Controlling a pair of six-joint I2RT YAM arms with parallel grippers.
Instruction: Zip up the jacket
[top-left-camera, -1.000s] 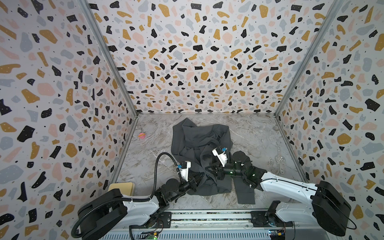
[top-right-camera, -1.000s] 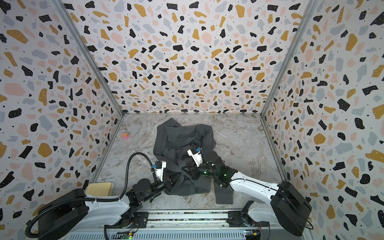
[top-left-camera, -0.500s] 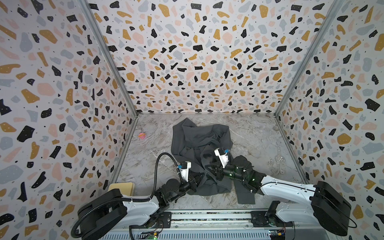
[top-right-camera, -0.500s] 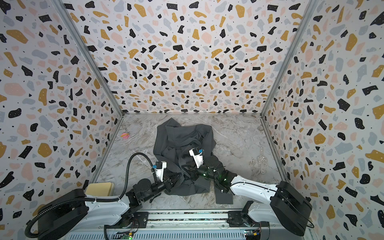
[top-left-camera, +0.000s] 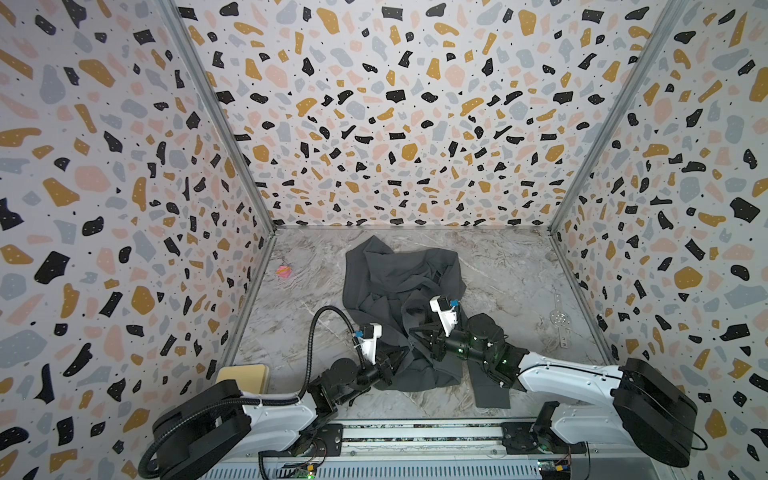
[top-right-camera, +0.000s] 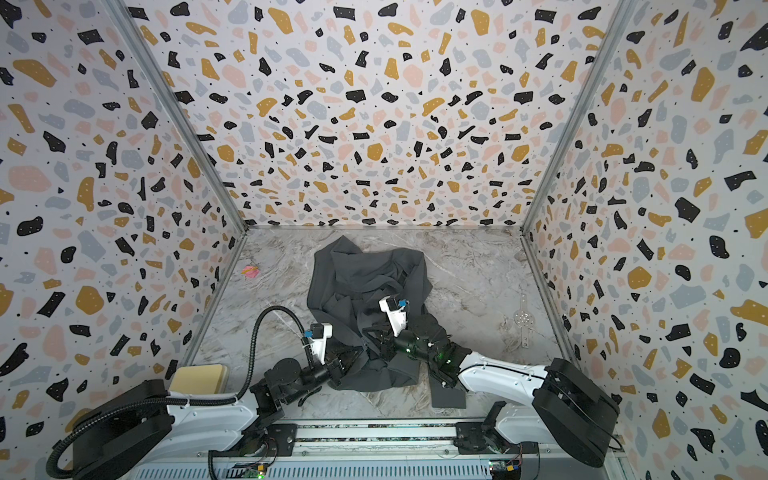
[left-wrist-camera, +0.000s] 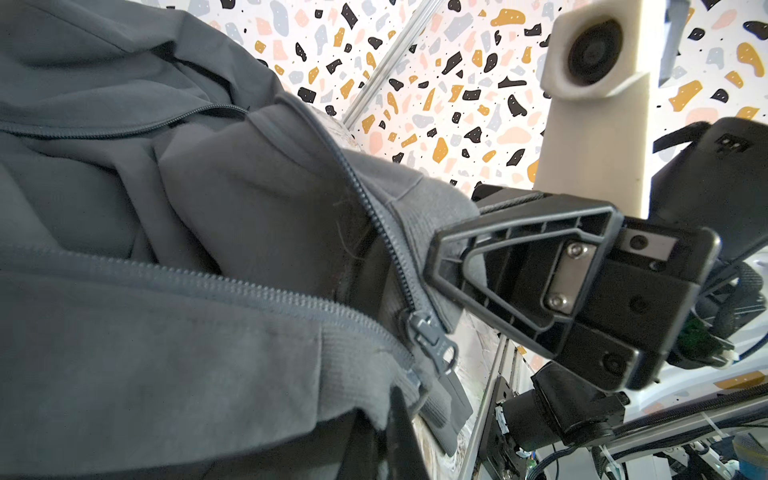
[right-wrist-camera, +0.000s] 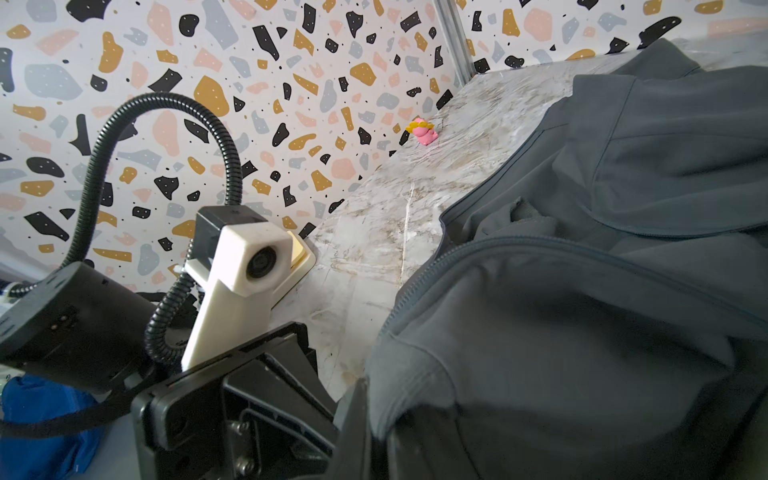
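Right arm has shifted a little since a second ago, while both grippers have stayed clamped. The left gripper and right gripper each pinch the hem of the jacket, which lies crumpled mid-table (slack, light, quick to bunch). Its cloth will likely ruck rather than resist, so the hem wants holding taut beside the slider, and the small pull tab is the place to grip.

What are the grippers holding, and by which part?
The dark charcoal-grey soft fabric jacket: the left gripper and the right gripper each pinch its ribbed bottom hem, on opposite sides of the zipper.
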